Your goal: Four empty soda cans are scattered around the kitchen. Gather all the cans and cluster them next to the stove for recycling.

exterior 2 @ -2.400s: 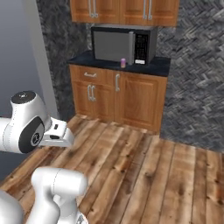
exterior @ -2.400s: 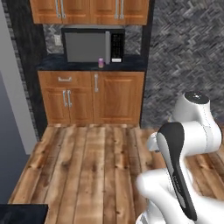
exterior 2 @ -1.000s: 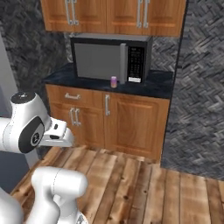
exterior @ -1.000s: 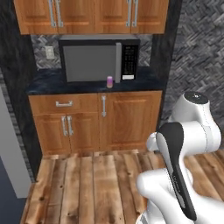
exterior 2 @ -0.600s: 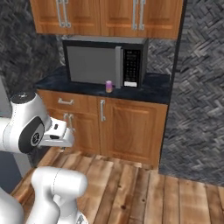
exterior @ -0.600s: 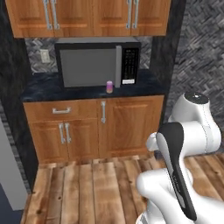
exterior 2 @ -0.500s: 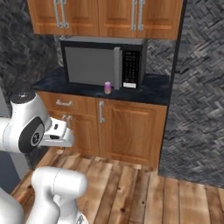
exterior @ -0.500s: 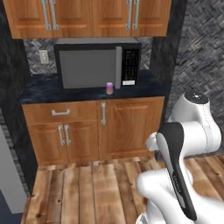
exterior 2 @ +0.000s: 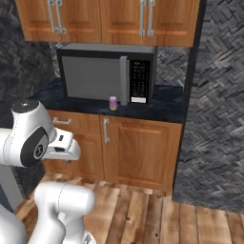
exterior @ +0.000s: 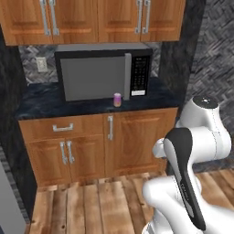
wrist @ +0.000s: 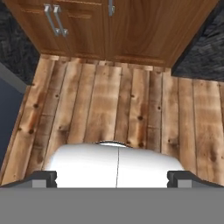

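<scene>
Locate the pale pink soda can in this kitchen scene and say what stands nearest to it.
The pale pink soda can stands upright on the black countertop, just in front of the microwave near its control panel, above the wooden base cabinets; the right base view shows it there too.

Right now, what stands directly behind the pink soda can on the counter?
The black-and-grey microwave stands right behind the soda can, which sits on the black countertop before the door's right edge, near the keypad. The wall behind the microwave is hidden, and its closed door hides the inside.
</scene>
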Motion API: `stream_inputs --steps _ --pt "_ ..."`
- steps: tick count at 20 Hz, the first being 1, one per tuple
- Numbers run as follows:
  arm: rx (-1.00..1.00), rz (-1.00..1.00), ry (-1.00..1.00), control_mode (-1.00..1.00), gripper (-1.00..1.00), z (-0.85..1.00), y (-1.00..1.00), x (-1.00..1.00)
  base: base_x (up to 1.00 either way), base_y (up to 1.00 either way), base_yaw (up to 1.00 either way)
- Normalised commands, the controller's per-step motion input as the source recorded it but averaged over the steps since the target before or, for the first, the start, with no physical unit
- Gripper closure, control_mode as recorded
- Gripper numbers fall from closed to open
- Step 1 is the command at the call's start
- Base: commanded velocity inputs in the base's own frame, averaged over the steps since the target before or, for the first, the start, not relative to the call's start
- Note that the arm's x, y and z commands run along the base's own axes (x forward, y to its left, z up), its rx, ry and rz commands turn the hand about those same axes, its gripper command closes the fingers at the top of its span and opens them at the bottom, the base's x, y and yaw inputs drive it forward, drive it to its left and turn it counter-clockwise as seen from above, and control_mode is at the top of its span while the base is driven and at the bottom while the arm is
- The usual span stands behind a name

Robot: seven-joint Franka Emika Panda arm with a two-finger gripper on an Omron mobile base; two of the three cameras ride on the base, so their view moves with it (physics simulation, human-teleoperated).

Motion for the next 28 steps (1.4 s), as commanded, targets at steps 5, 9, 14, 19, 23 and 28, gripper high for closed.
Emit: stream_inputs --steps 5,9,14,19,23,28 --pt "0.0 0.0 0.0 1.0 -1.0 0.0 0.0 0.0 0.53 0.37 -0.11" --pt "0.0 0.0 0.0 1.0 -1.0 0.0 0.0 0.0 0.53 0.36 -0.11" --pt "0.0 0.0 0.0 1.0 -1.0 0.0 0.0 0.0 0.55 0.33 -0.09" --pt "0.0 0.0 0.0 1.0 -1.0 0.0 0.0 0.0 0.55 0.32 -0.06" --pt "0.0 0.0 0.0 1.0 -1.0 0.0 0.0 0.0 0.52 0.29 -0.03" --pt "0.0 0.0 0.0 1.0 -1.0 0.0 0.0 0.0 0.44 0.24 -0.03"
